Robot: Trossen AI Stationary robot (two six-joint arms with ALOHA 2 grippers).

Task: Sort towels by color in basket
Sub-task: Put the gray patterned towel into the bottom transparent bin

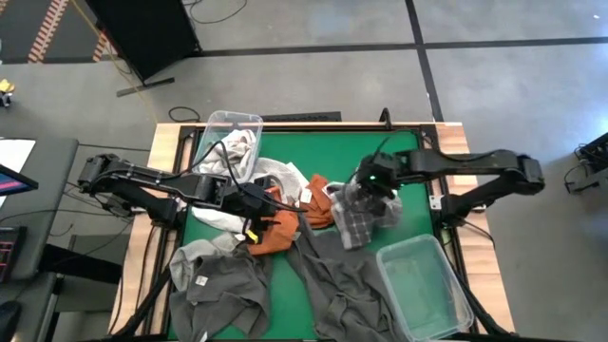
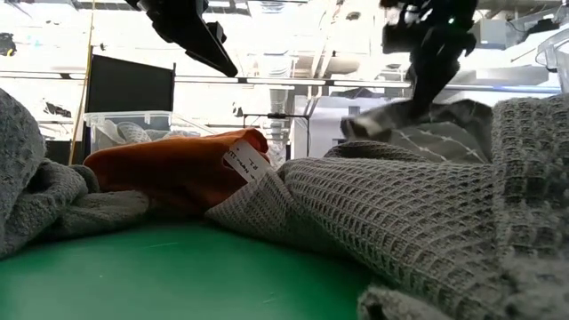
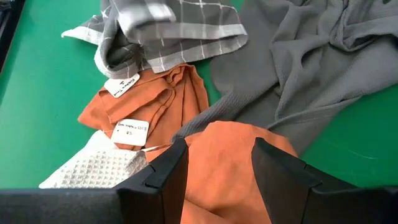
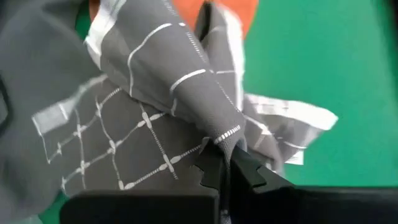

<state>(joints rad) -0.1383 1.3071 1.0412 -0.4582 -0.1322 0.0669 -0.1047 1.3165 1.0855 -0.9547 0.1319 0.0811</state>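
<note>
White paper tags (image 3: 131,132) are attached to the rust orange cloth towels (image 3: 155,102) near the centre of the green table mat (image 1: 399,147); two tags show in the left wrist view and one in the low view, each with small dark print too fine to read. A white label on the dark grey towel with pale grid lines (image 4: 155,124) shows in the right wrist view, also illegible. Two clear plastic bins stand on the table. The bin at the 12 o'clock edge, left of centre (image 1: 231,125), holds pale grey and white cloth (image 1: 239,147) that spills over its near rim onto the mat. The bin at about 4 o'clock (image 1: 425,285) shows no towel inside that can be made out. The right gripper (image 4: 225,163) is clenched on a fold of the dark grey gridded towel, which hangs bunched from it just right of table centre, at roughly 2 o'clock from the orange pile; in the low view the cloth is lifted clear of the waffle-weave towel below it. The left gripper (image 3: 217,165) hovers with its fingers (image 3: 165,171) spread apart directly over an orange towel (image 1: 275,228) near table centre, grasping nothing. A large mid-grey waffle-weave towel (image 1: 332,275) lies toward 6 o'clock, and another grey towel with a small white tag (image 1: 214,275) lies at about 7 o'clock. A white waffle towel (image 3: 93,168) lies beside the orange cloth.
</note>
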